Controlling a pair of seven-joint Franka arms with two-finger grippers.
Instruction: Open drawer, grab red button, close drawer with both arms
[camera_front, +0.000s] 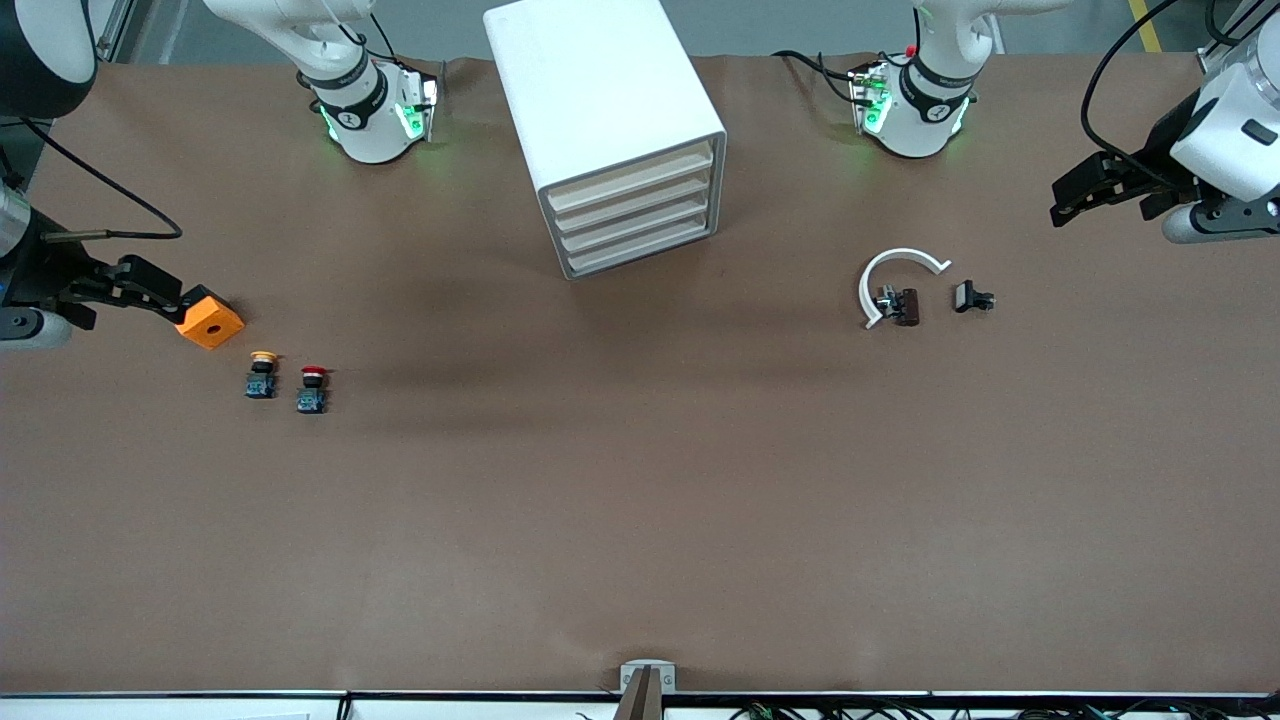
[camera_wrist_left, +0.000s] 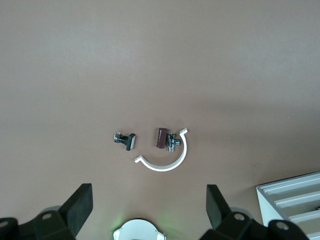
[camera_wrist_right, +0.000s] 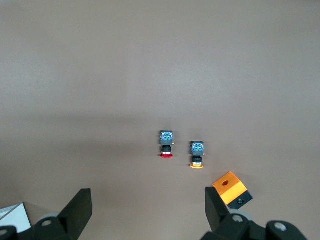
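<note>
The white cabinet (camera_front: 610, 120) stands at the middle of the table near the robots' bases, with all four cream-fronted drawers (camera_front: 640, 215) shut. The red-capped button (camera_front: 313, 388) lies toward the right arm's end, beside a yellow-capped one (camera_front: 262, 374). Both show in the right wrist view, red (camera_wrist_right: 166, 144) and yellow (camera_wrist_right: 197, 154). My right gripper (camera_front: 150, 288) hangs open and empty over the table beside the orange block (camera_front: 209, 320); its own view shows it open (camera_wrist_right: 149, 210). My left gripper (camera_front: 1085, 195) hangs open and empty over the left arm's end, also open in its own view (camera_wrist_left: 149, 210).
A white curved clip (camera_front: 890, 275), a small brown part (camera_front: 905, 306) and a small black part (camera_front: 970, 297) lie toward the left arm's end. They show in the left wrist view, with the clip (camera_wrist_left: 167, 162) nearest the cabinet's corner (camera_wrist_left: 295, 200).
</note>
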